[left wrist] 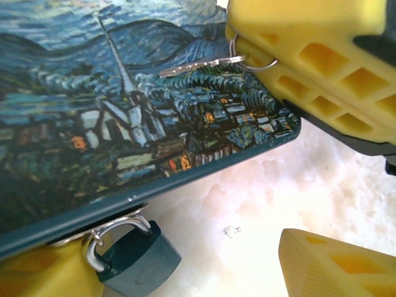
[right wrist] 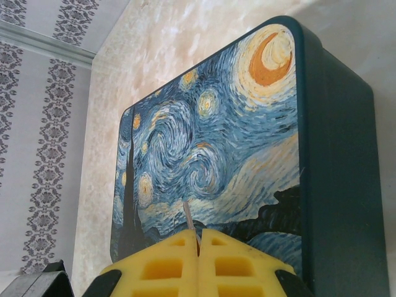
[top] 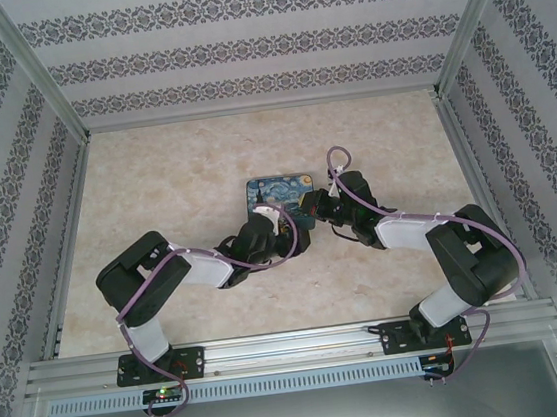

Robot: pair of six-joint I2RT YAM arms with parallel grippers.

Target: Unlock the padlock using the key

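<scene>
Under the box, the left wrist view reveals the padlock.

So the bench is a cream, marble-looking top with aluminium rails along its sides. Sitting flat on it, painted lid up, is the Starry Night box, roughly mid-bench left to right. From the left wrist view, the little blue padlock hangs off the box's edge by its shackle, with its body down against the bench as far as I can tell. There's also a tiny shiny speck on the bare top just right of it.
</scene>
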